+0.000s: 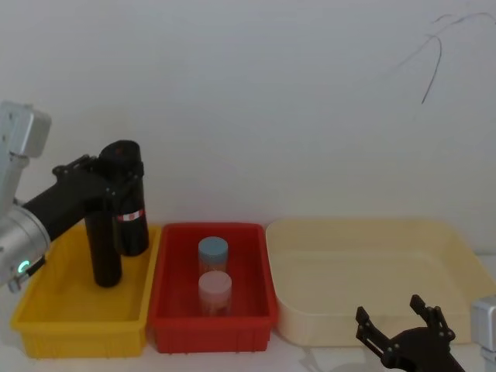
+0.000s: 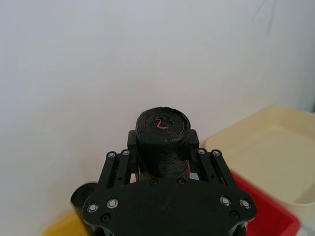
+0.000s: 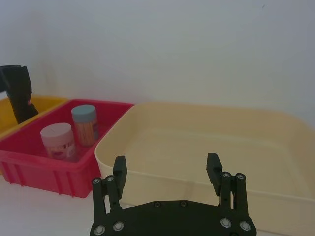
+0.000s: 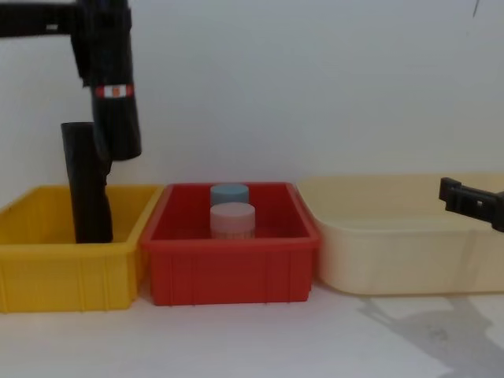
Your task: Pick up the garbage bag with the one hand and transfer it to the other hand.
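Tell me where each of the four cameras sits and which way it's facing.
Head: high, looking forward and down at the yellow bin, red bin and cream bin; left gripper holding the garbage bag, right gripper low right.
Chest: lower, looking level across the bins' sides; left arm top left.
Left wrist: behind its fingers, facing the bag's end and the wall.
Right wrist: behind its open fingers, facing the cream bin.
Shared: head and chest both show the red bin's jars.

Red bin (image 1: 209, 335): taken as the landmark.
Blue-lidded jar (image 1: 213, 252): stood inside the red bin, toward its back.
Pink-lidded jar (image 1: 215, 288): stood inside the red bin, just before the blue-lidded jar.
Yellow bin (image 1: 77, 333): set close against the red bin's left side.
Plain black roll (image 1: 105, 260): stood upright in the yellow bin.
Cream tub (image 1: 318, 322): placed just right of the red bin.
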